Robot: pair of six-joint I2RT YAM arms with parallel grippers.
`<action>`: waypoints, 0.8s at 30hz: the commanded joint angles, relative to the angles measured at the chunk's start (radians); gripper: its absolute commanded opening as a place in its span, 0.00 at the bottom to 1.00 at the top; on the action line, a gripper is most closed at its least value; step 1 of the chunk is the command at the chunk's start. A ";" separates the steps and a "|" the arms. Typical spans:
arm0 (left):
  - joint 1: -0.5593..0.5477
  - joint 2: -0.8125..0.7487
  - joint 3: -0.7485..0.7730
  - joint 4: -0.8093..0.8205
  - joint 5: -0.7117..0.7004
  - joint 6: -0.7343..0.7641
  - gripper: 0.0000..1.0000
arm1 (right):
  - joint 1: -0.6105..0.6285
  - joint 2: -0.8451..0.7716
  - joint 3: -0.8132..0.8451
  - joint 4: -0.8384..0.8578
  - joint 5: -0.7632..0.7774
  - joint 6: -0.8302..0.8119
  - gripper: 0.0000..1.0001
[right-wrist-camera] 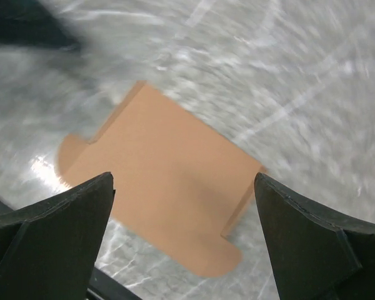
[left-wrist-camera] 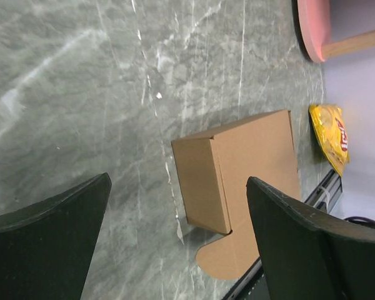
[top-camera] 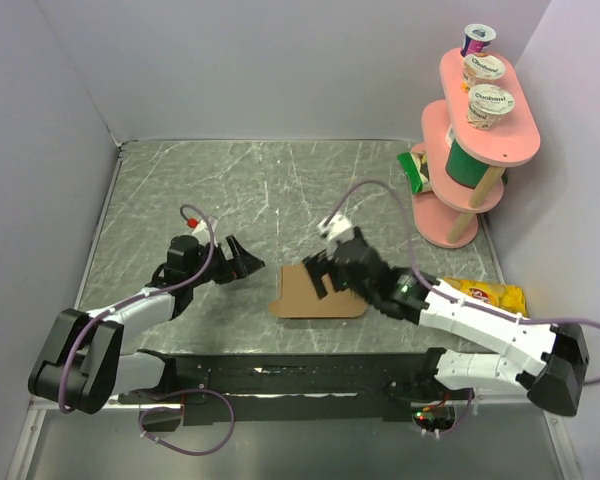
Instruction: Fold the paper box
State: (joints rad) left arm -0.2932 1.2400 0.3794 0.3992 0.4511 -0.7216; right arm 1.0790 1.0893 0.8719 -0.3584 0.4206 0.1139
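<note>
Left gripper (top-camera: 250,262): jaws spread wide, nothing between them. It sits low over the table (top-camera: 230,190) and points right, at the box.

Box (top-camera: 300,298): brown card, on the table near the front edge, about midway between the two arms. Its long axis runs left to right in the top view, so one short end faces the left gripper. The left wrist view shows that end standing up as a wall, with a folded-over panel behind it. A flat flap with a rounded tab lies on the side toward the front edge. Judged part-folded; that flap is not yet closed. The box is apart from the left fingers, in line with the gap between them.

Right gripper (top-camera: 323,278): jaws also spread wide, gripping nothing. It hangs directly over the right part of the box, tilted down at it. The right wrist view is blurred; the box fills the space between the two fingers below. The tips do not touch the card.

Relation that matters: the right gripper is the nearer one, above the box, and reaches it by going down. The left reaches it by a level move rightward along the long axis. Likely roles: right presses or folds, left braces the end wall.
</note>
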 commanded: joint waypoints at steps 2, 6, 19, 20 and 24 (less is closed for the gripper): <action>-0.029 -0.004 0.006 0.021 0.012 -0.021 0.96 | -0.281 -0.039 -0.034 -0.083 -0.327 0.181 1.00; -0.053 0.007 0.009 0.015 0.008 -0.024 0.96 | -0.491 -0.054 -0.125 -0.015 -0.520 0.178 1.00; -0.060 0.018 0.016 0.010 0.031 -0.035 0.96 | -0.745 0.107 -0.323 0.291 -0.953 0.233 0.91; -0.061 0.018 0.018 0.009 0.035 -0.035 0.96 | -0.745 0.122 -0.327 0.305 -0.965 0.237 0.87; -0.060 0.021 0.019 0.006 0.044 -0.029 0.96 | -0.751 0.179 -0.343 0.348 -0.965 0.250 0.77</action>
State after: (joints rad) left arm -0.3489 1.2598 0.3794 0.3893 0.4599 -0.7456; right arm 0.3374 1.2354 0.5457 -0.1238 -0.4908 0.3420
